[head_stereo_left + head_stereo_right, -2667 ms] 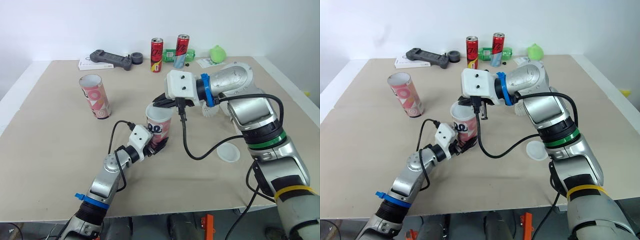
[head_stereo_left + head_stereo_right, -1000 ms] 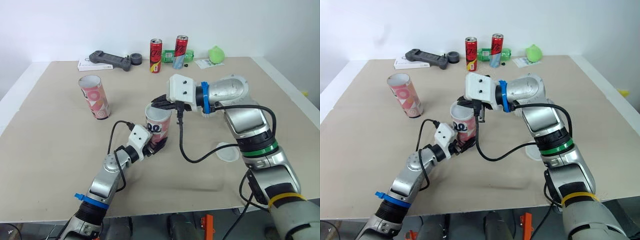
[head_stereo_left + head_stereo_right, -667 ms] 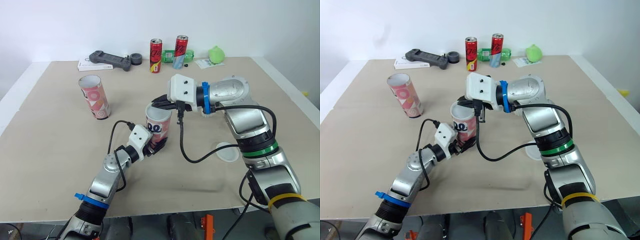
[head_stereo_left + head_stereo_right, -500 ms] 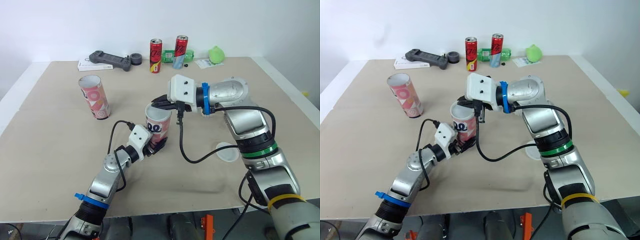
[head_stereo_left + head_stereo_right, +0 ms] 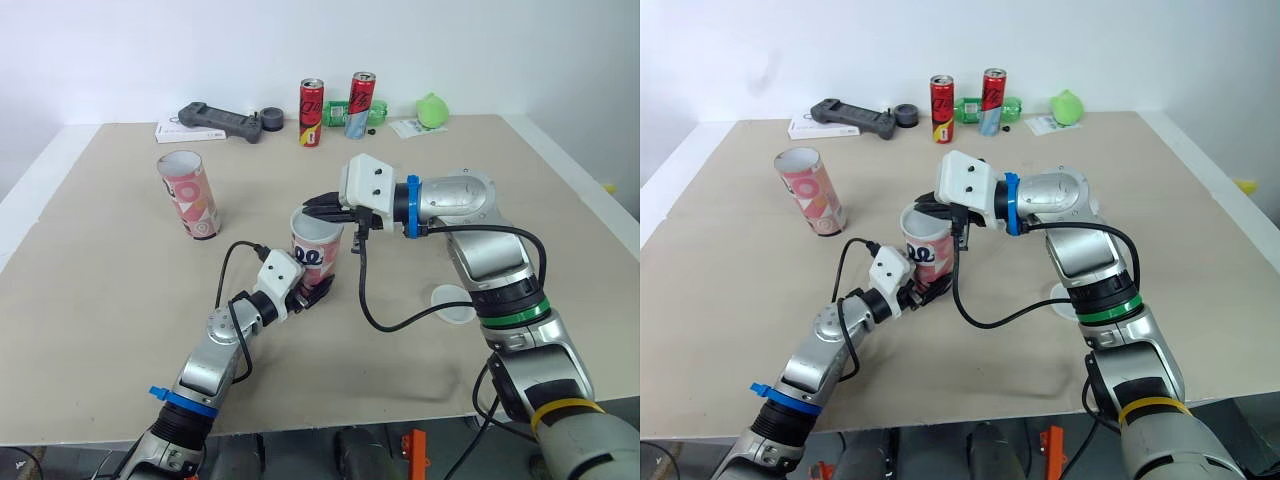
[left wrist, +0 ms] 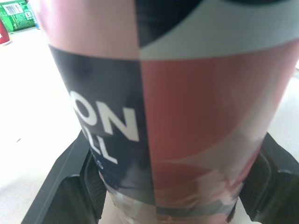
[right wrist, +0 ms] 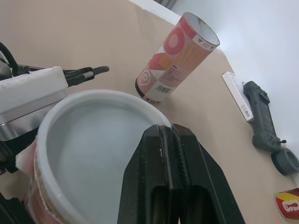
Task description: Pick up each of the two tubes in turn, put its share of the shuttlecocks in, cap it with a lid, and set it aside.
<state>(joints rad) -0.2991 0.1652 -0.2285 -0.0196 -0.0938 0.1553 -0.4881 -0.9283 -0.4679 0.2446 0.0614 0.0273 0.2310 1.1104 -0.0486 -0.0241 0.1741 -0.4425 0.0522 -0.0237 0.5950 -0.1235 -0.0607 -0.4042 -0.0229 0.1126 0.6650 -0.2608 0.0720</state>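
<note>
A pink and navy tube (image 5: pixel 316 255) stands mid-table with a white lid (image 7: pixel 93 144) on its top. My left gripper (image 5: pixel 303 291) is shut on the tube's base, one finger (image 6: pixel 70 182) on each side. My right gripper (image 5: pixel 322 203) pinches the lid's far rim, fingers (image 7: pixel 161 154) pressed together with the thin rim between them. A second tube (image 5: pixel 189 193), pink and orange with an open top, stands at the left. Another white lid (image 5: pixel 455 303) lies flat on the table by my right forearm.
Along the back edge are two red cans (image 5: pixel 314 110), a green bottle (image 5: pixel 343 111), a green object (image 5: pixel 434 107), a black controller (image 5: pixel 220 118), a black roll (image 5: pixel 271 118) and a flat white box (image 5: pixel 172 130). Bare tabletop lies in front and at the right.
My right elbow and forearm have dropped while its gripper stayed at the tube's top. The shuttlecock seen behind that arm earlier is hidden now. The left gripper has held still.
</note>
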